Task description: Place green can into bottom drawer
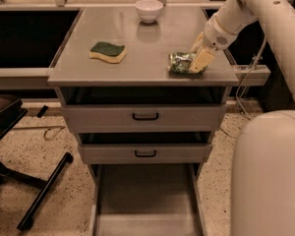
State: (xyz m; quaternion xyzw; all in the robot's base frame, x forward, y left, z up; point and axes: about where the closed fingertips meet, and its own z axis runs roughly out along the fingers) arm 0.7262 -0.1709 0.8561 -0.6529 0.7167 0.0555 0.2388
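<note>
The green can (179, 63) lies on its side on the grey cabinet top (137, 38), near the front right corner. My gripper (199, 52) reaches down from the upper right and sits at the can's right end. Its pale fingers (202, 61) stand apart, one in front of the can's end and one behind it, and the can rests on the top. The bottom drawer (145, 203) is pulled out at floor level below the cabinet, and its flat grey floor is bare.
A yellow sponge with a green top (107, 51) lies at the left of the cabinet top and a white bowl (149, 10) stands at the back. Two shallower drawers with black handles (145, 116) are shut. A chair base (39, 188) stands at the left, and my body (268, 176) fills the lower right.
</note>
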